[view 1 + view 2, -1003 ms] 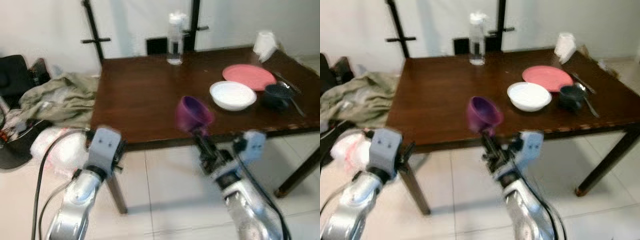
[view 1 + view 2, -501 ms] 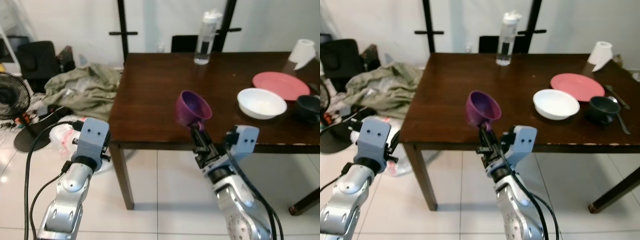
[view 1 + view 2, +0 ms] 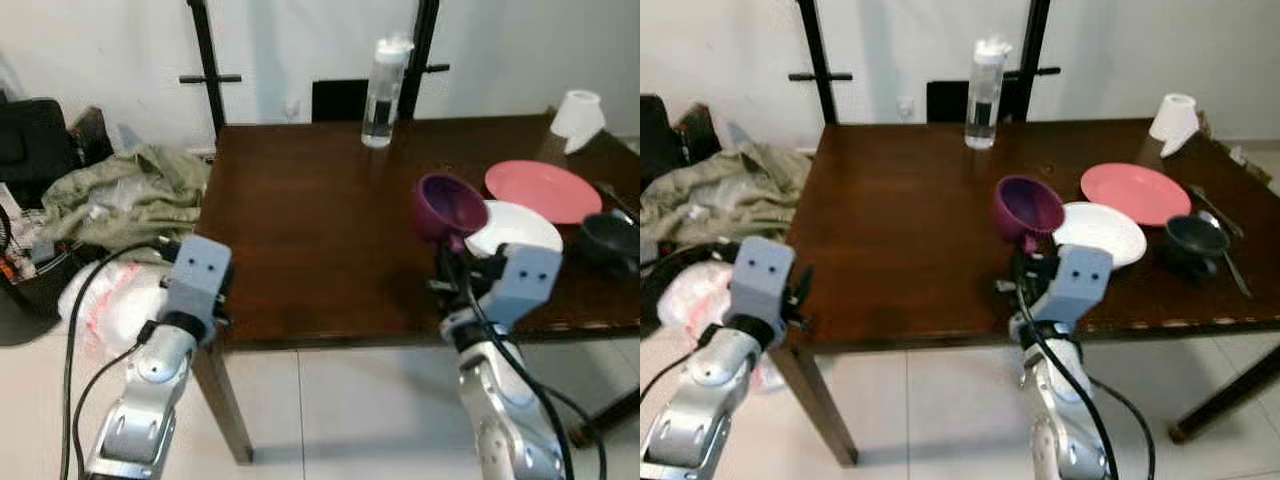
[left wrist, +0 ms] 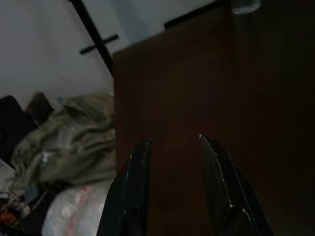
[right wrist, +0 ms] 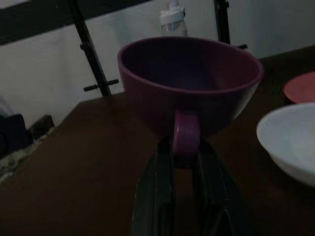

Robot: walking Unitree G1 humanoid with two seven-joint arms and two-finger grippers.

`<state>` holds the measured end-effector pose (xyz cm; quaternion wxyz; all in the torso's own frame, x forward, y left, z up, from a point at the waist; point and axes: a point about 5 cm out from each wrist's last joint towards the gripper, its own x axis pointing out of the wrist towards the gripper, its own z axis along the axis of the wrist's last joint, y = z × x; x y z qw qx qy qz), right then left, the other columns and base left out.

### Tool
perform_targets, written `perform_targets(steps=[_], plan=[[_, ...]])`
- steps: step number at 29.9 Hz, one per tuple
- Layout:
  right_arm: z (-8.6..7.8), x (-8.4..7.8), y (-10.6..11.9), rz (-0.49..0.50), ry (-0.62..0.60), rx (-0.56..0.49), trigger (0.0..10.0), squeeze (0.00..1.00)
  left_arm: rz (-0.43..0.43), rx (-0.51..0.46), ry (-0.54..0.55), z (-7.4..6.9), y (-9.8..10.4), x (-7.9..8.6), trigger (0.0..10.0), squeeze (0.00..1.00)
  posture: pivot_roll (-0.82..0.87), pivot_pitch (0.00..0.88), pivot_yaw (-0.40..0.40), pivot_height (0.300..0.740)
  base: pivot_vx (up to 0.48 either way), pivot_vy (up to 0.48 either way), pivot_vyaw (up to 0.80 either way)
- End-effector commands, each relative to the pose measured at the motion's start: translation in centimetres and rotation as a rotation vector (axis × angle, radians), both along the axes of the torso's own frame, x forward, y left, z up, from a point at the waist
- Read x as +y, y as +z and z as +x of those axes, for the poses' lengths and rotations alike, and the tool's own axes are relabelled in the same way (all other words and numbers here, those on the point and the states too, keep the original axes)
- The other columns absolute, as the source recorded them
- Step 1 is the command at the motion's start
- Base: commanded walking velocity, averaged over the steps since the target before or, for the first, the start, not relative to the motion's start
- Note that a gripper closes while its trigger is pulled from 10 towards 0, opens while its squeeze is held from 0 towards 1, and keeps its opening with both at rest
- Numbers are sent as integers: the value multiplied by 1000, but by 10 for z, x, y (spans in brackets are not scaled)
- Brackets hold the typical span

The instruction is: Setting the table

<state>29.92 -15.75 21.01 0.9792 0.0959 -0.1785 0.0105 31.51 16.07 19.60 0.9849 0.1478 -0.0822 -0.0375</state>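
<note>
My right gripper [image 5: 184, 147] is shut on the handle of a purple cup [image 3: 450, 206], holding it tilted above the dark wooden table [image 3: 300, 230], just left of a white bowl [image 3: 520, 228]. Behind the bowl lies a pink plate [image 3: 541, 190]. A dark cup [image 3: 608, 238] with cutlery [image 3: 1215, 225] beside it stands at the table's right end. My left gripper [image 4: 172, 142] is open with nothing between its fingers, pointing over the table's front left corner.
A clear water bottle [image 3: 379, 93] stands at the table's back edge, a paper towel roll [image 3: 578, 113] at the back right. A heap of olive cloth [image 3: 120, 195], bags and a black stand [image 3: 207, 60] lie left of the table. Tiled floor [image 3: 330, 410] lies in front.
The camera has moved closer to the table. My right gripper with the purple cup now hangs over the tabletop by the white bowl. The left gripper is now at the table's corner.
</note>
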Motion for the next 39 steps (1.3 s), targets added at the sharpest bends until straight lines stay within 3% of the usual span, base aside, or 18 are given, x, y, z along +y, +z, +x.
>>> perform_targets(steps=[1, 15, 19, 23, 29, 30, 37, 39], plan=[[-2, 0, -1, -6, -11, -8, 10000, 0, 0, 20, -12, -1, -5, -1, 10000, 0, 83, 101, 99, 740, 480, 0, 0], [0, 1, -1, -46, -21, -20, 10000, 0, -8, 22, -42, -1, -7, -4, 10000, 0, 79, 101, 101, 740, 480, 0, 0], [0, 4, -7, -141, -2, 1, 10000, 0, -16, 53, -86, -5, -11, -9, 10000, 0, 78, 102, 102, 740, 94, 0, 0], [-3, 12, -28, -227, 87, 71, 10000, 0, -4, 94, -164, -13, -19, -14, 10000, 0, 78, 102, 102, 740, 0, 0, 0], [-2, 20, -44, -290, 153, 83, 10000, 0, -145, 194, -326, -24, -26, -20, 10000, 0, 87, 104, 99, 740, 0, 0, 0], [1, 23, -46, -321, 174, 82, 10000, 0, -160, 201, -393, -27, -23, -20, 10000, 0, 106, 114, 94, 740, 0, 0, 0], [9, 20, -46, -339, 156, 83, 10000, 0, -122, 174, -467, -32, -9, -11, 10000, 0, 135, 146, 83, 740, 0, 0, 0], [20, 10, -40, -363, 81, 71, 10000, 0, -74, 146, -524, -36, 10, -2, 10000, 0, 166, 190, 86, 740, 0, 0, 0]])
